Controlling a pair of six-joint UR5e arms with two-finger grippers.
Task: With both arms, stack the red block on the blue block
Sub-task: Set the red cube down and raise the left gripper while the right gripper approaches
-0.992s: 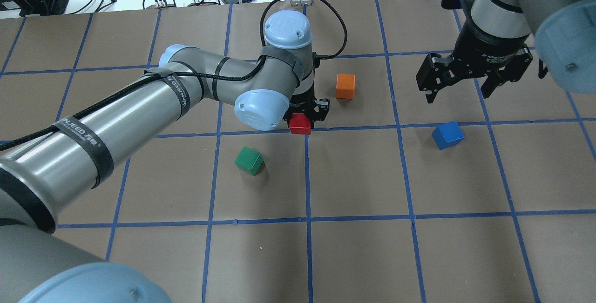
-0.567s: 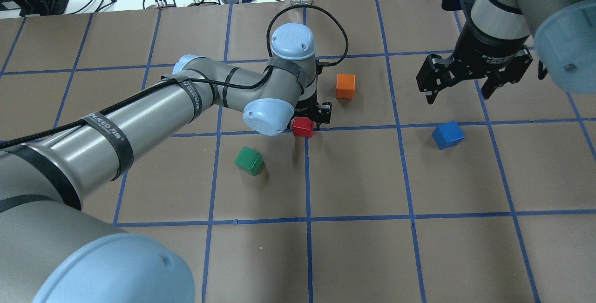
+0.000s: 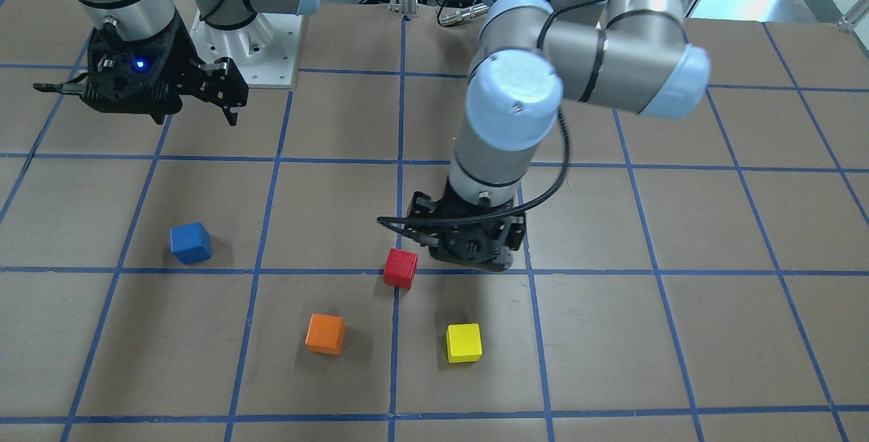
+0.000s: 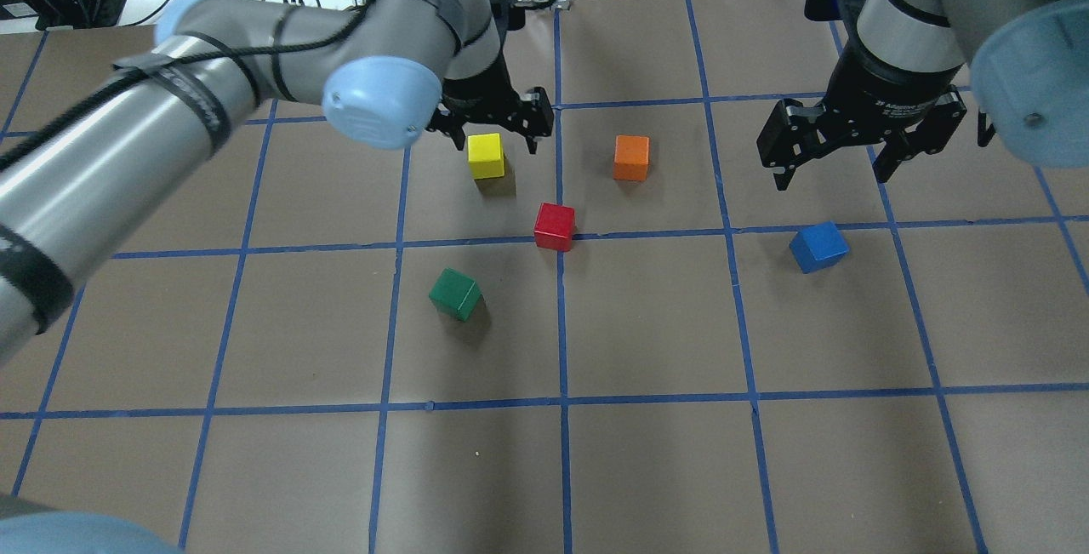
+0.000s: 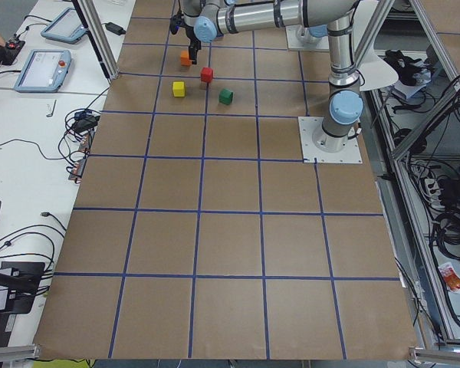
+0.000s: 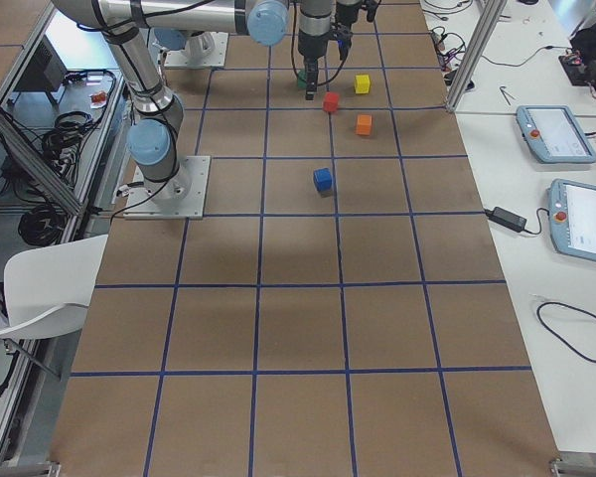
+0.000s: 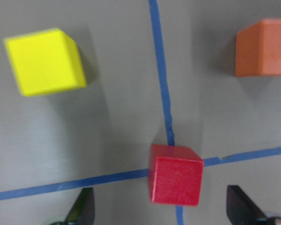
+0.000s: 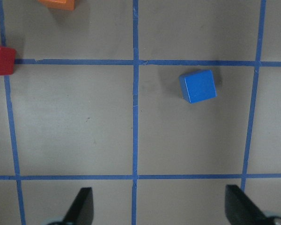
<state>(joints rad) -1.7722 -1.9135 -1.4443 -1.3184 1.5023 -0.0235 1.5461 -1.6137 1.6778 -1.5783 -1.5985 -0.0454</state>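
Observation:
The red block point(image 4: 555, 226) sits on the table at a blue tape crossing; it also shows in the front view point(image 3: 400, 268) and the left wrist view point(image 7: 175, 181). My left gripper point(image 4: 487, 130) is open and empty, raised above the table, with the red block low between its fingertips in the left wrist view. The blue block point(image 4: 818, 247) lies alone to the right, also in the right wrist view point(image 8: 197, 86). My right gripper point(image 4: 832, 178) is open and empty, hovering high behind the blue block.
An orange block point(image 4: 631, 157) lies behind and right of the red one. A yellow block point(image 4: 486, 155) lies behind and left of it. A green block point(image 4: 455, 294) lies in front of it, to the left. Cables lie past the far edge.
My left gripper was low around the red block and has risen clear of it, uncovering the yellow block. The red block stays on the tape crossing. The right gripper has barely moved.

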